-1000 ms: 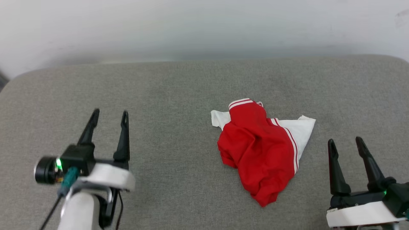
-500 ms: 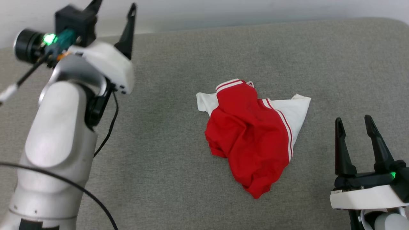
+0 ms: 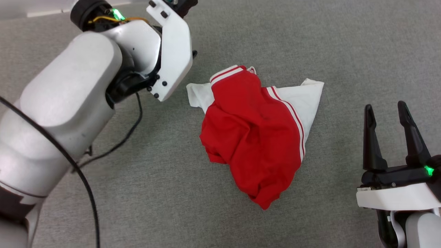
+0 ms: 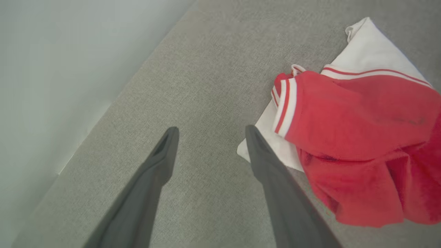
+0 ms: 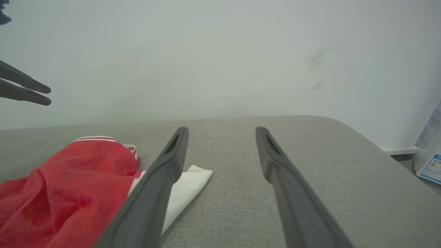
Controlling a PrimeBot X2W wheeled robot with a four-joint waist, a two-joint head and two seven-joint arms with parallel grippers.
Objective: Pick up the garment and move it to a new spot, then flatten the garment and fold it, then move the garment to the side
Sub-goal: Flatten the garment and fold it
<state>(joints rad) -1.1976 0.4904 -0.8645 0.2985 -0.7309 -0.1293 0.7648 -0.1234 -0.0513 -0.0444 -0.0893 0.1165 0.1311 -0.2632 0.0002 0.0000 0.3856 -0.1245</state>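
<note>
Garment bunched, long axis far-to-near, tip nearward; left hand, right hand agape, empty.

Right gripper: jaws spread wide, bare grey padded surface between them. Garment beside outer side of one jaw: crumpled red heap, striped trim at far edge. White sleeve passes behind that jaw's finger, tip showing in gap. Pale wall beyond fingertips, faint scuffs past other jaw. Left gripper beyond garment, against wall, fingers wide open.
</note>
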